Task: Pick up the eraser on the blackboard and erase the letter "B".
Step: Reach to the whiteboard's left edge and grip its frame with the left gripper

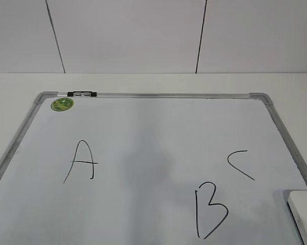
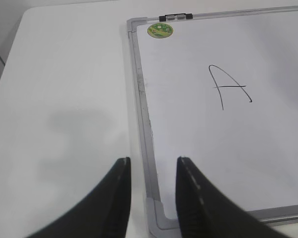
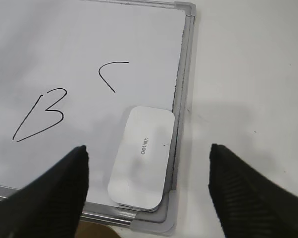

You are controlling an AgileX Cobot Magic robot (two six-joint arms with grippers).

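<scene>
Left gripper [image 2: 153, 193] is seen open, nothing held, black fingers [image 2: 118, 198] straddling the blackboard's [image 2: 268, 163] left frame edge near a rounded corner. Black letter "A" [image 2: 229, 87] is drawn on the board. Green sticker [image 2: 160, 30] and clip [image 2: 175, 17] are seen at the far corner. White tabletop [image 2: 65, 99] lies left.

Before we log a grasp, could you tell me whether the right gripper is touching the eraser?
Apart. In the right wrist view the right gripper is wide open, and the eraser lies on the blackboard between its fingers, clear of both.
</scene>
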